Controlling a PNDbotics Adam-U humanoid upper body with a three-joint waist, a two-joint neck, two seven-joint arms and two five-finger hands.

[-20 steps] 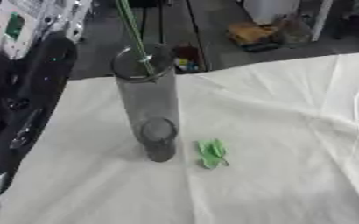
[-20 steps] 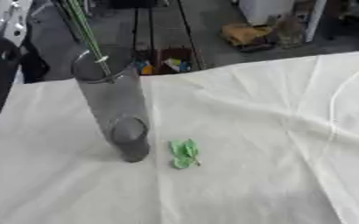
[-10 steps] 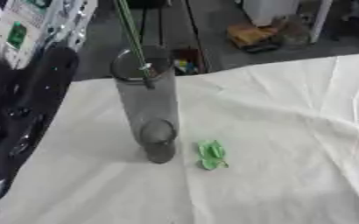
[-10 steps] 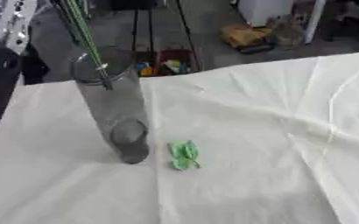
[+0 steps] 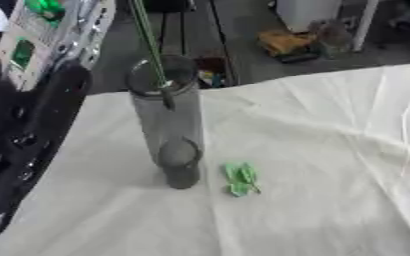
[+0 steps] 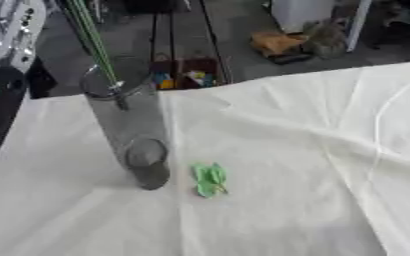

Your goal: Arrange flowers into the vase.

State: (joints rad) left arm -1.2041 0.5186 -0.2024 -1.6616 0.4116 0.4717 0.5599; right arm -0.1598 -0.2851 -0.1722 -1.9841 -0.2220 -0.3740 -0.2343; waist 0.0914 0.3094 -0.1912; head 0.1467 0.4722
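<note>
A tall clear glass vase stands on the white cloth, left of the middle. Thin green flower stems come down from beyond the top edge into the vase's mouth, and their lower ends show inside the glass. A small bunch of green leaves lies on the cloth just right of the vase's foot. My left arm, black with a silver part at the top left, rises along the left edge. Its hand lies beyond the top edge. No right hand shows.
The white cloth covers the table and is creased on the right side. Behind the table's far edge lie a dark floor and clutter, including an orange thing and a white box.
The stems' lower ends have slid deeper into the vase. The vase and the leaves have stayed in place.
</note>
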